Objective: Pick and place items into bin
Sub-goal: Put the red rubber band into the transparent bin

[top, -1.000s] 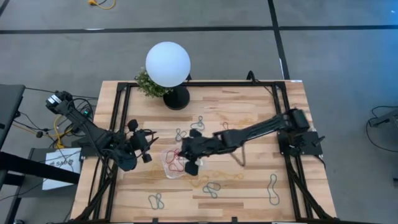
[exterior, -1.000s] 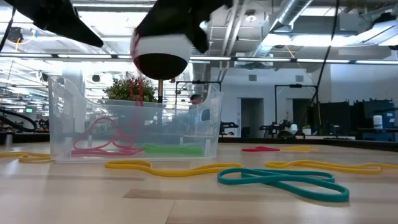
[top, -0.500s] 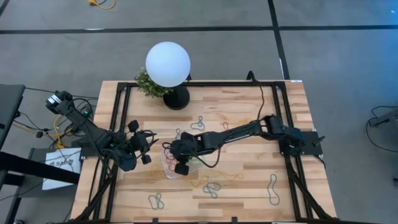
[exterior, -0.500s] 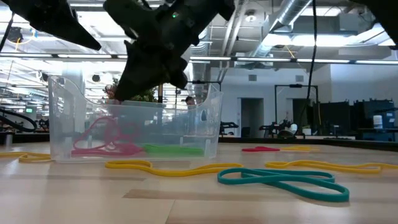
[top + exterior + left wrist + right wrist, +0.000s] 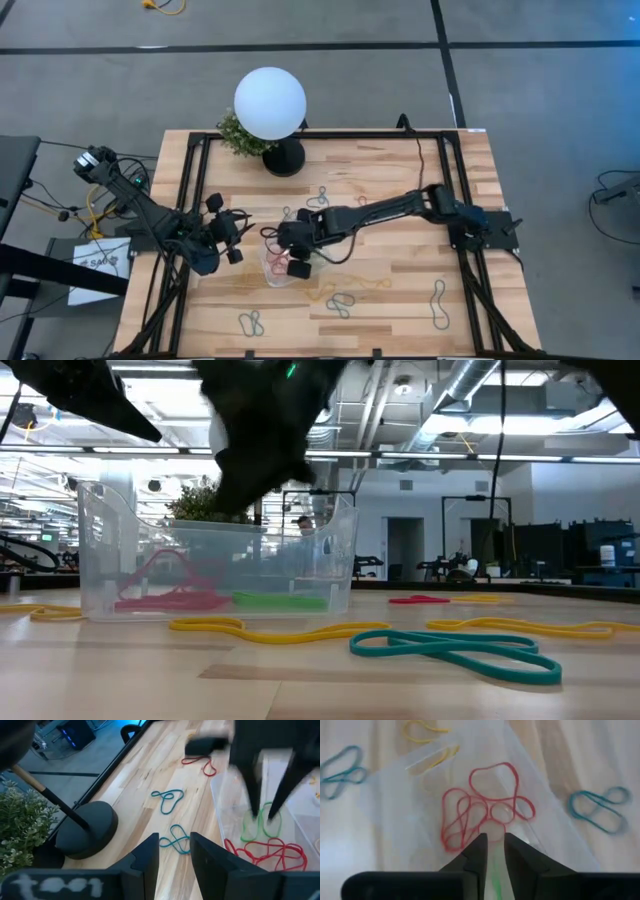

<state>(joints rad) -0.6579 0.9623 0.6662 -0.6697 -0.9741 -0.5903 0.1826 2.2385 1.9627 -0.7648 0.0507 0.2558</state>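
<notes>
The right gripper [image 5: 291, 252] hangs over the clear bin [image 5: 272, 268], fingers a little apart and holding nothing, red bands [image 5: 480, 815] below.

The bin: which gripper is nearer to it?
Right. The right gripper hangs directly over the bin, above its red loops; the left gripper waits beside it.

The right gripper [image 5: 292, 250] hangs over the clear bin [image 5: 100, 540], filling the way in from above; its fingers stand slightly parted. The left gripper [image 5: 232, 238] waits just beside the bin's left wall, blocking that side. The white globe lamp [image 5: 270, 104] and plant [image 5: 236, 137] crowd the far edge. Scattered bands lie flat on the wooden table [image 5: 400, 290], which leaves the near side passable.
</notes>
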